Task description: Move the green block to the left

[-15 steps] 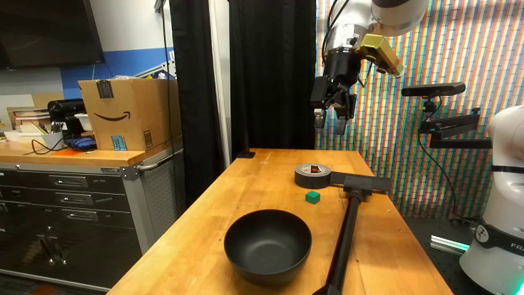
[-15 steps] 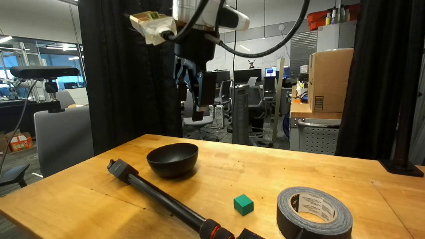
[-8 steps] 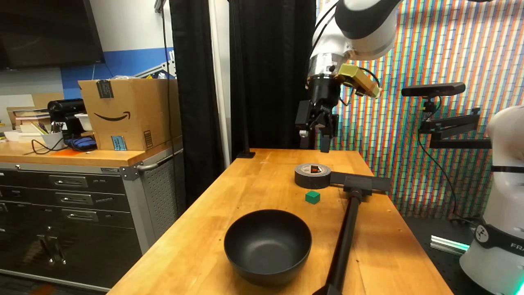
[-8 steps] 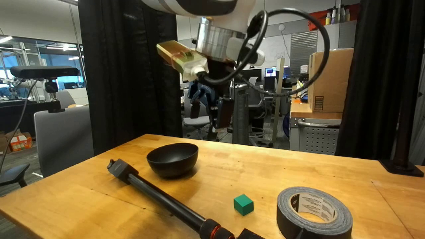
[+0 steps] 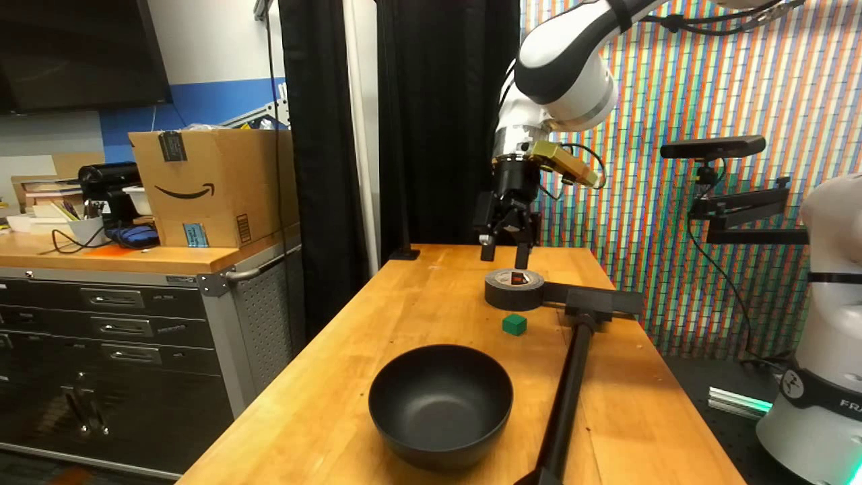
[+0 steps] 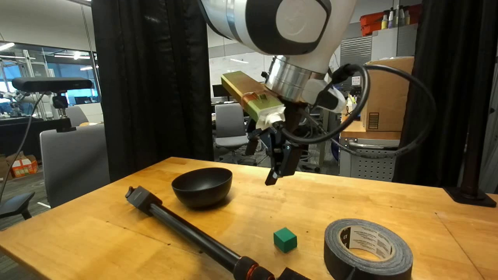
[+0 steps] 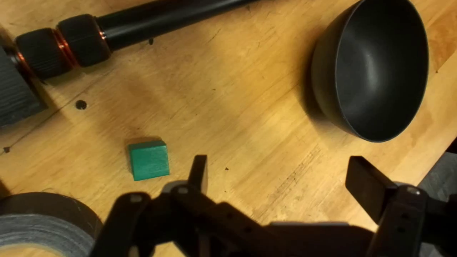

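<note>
The small green block [image 5: 514, 325] rests on the wooden table beside the tape roll in both exterior views, here too [image 6: 285, 240]. In the wrist view the green block [image 7: 150, 162] lies left of the left finger, outside the jaws. My gripper [image 7: 279, 160] is open and empty, with its fingers wide apart over bare wood. In the exterior views the gripper [image 5: 505, 257] hangs above the table, apart from the block; it also shows here [image 6: 260, 165], higher than the block. Nothing hides the block.
A black bowl [image 7: 382, 67] stands at the upper right of the wrist view, also on the table here [image 5: 441, 411]. A roll of grey-black tape [image 6: 373, 268] lies near the block. A long black pole with a dark flat end [image 6: 194, 233] lies along the table.
My gripper has come down toward the table, moving leftward in an exterior view and rightward in an exterior view from another side. It stays open. The block, bowl, tape and pole have not moved.
</note>
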`<state>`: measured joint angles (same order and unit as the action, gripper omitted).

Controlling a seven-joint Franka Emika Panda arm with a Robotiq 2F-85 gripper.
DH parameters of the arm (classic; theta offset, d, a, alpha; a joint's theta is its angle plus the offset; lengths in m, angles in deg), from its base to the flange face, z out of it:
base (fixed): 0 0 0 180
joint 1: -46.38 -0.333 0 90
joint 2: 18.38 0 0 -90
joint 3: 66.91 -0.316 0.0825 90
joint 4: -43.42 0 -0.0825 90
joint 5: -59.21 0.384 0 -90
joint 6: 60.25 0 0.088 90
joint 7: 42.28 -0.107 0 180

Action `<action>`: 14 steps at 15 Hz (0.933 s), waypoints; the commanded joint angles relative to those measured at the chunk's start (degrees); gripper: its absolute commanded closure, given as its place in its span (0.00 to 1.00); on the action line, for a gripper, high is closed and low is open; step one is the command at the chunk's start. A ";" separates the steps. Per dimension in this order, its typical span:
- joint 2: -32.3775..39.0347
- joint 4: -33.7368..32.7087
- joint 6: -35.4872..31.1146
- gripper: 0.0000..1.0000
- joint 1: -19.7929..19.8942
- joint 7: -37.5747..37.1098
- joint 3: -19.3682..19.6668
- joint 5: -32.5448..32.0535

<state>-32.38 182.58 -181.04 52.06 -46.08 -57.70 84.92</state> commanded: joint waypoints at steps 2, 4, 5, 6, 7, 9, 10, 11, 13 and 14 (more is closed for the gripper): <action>1.87 0.53 -0.90 0.00 0.90 2.97 1.50 2.95; 2.10 1.51 -1.14 0.00 1.20 3.43 1.76 2.95; 2.14 1.96 -1.21 0.00 1.31 3.56 1.79 2.93; 2.12 2.49 -1.31 0.00 1.45 3.69 1.81 2.90; 2.03 3.11 -1.40 0.00 1.63 3.81 1.83 2.64; 1.77 4.32 -1.56 0.00 2.12 3.99 2.00 1.89; 1.62 4.85 -1.67 0.00 2.41 4.01 2.05 1.42; 1.44 5.50 -1.99 0.00 2.87 3.78 2.05 0.43; 1.16 6.54 -2.72 0.00 3.80 3.22 2.09 -1.58; 0.98 7.01 -3.37 0.00 4.35 2.55 2.03 -3.04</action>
<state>-29.97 187.72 -182.28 55.12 -43.31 -55.90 84.68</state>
